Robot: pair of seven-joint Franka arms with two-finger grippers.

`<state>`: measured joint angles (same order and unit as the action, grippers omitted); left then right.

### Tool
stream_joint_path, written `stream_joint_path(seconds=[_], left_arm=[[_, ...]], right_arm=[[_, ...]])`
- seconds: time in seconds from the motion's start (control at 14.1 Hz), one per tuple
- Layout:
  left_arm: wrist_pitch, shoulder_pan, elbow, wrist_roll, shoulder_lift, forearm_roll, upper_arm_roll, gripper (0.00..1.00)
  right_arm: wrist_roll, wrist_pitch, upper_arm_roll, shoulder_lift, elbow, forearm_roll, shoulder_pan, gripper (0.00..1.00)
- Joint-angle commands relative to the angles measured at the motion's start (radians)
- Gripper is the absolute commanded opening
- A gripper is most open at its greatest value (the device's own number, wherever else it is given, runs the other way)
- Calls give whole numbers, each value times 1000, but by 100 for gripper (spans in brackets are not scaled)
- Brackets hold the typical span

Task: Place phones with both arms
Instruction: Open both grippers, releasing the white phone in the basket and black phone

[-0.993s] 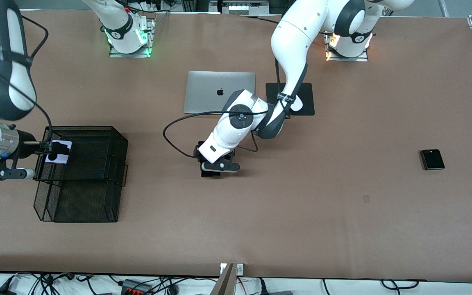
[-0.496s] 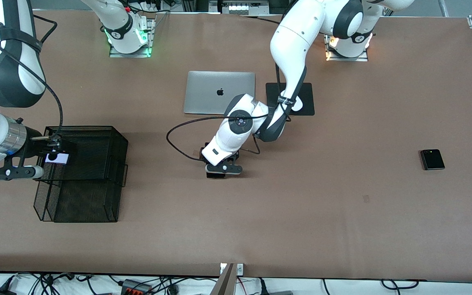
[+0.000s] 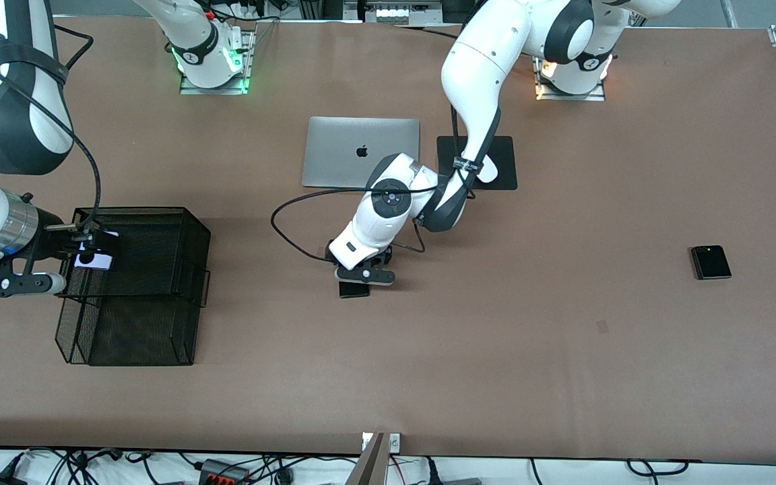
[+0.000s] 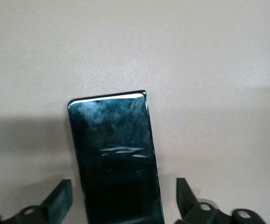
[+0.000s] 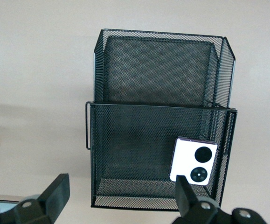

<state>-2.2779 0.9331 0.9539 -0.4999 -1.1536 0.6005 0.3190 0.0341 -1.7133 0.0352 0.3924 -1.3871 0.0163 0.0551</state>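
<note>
The lilac flip phone [image 3: 95,260] with two black circles lies in the upper tier of the black mesh basket [image 3: 159,211]. It also shows in the right wrist view [image 5: 194,162]. My right gripper [image 3: 82,246] hangs open and empty over that tier's edge [image 5: 121,201]. The long black slab phone [image 3: 354,289] lies flat on the table mid-way along it. My left gripper [image 3: 362,277] is low over it, open. In the left wrist view [image 4: 123,198] the fingers stand either side of the slab [image 4: 116,154] without touching. The black flip phone [image 3: 710,262] lies toward the left arm's end.
A shut silver laptop [image 3: 361,160] and a black mouse pad [image 3: 506,165] with a white mouse [image 3: 489,172] lie near the bases. The basket [image 5: 162,35] has a lower tier nearer the front camera. The table is brown.
The lilac phone still lies in the basket; the right gripper is open. My left gripper shifted slightly over the slab phone.
</note>
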Motion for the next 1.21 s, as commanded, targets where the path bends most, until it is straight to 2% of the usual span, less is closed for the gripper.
stream_joint_path(seconds=[0.0, 0.21, 0.28, 0.43, 0.5, 0.64, 0.78, 0.92, 1.13], left_arm=[[12, -3, -38, 11, -15, -19, 15, 100], [31, -78, -21, 26, 53, -48, -12, 100], [64, -126, -3, 29, 101, -94, -59, 100], [141, -270, 81, 85, 211, -242, -203, 100], [156, -348, 151, 101, 276, -308, -268, 100], [166, -474, 290, 168, 397, -352, -322, 100], [262, -623, 319, 311, 454, -351, -380, 100], [365, -712, 319, 411, 482, -347, -383, 100], [422, -844, 333, 423, 494, -346, -383, 100]], right_arm=[[-13, 8, -1, 13, 19, 8, -1, 100], [-26, -5, -3, 25, 14, 4, 23, 100], [-28, -5, -3, 26, 14, 4, 46, 100], [-28, -28, -3, 36, 14, 8, 107, 100], [-28, -46, -3, 49, 14, 7, 133, 100], [-28, -86, -3, 88, 14, 2, 169, 100], [-29, -144, -3, 129, 14, 4, 221, 100], [-40, -211, -3, 186, 14, 4, 279, 100], [-135, -336, -3, 275, 14, 4, 356, 100]])
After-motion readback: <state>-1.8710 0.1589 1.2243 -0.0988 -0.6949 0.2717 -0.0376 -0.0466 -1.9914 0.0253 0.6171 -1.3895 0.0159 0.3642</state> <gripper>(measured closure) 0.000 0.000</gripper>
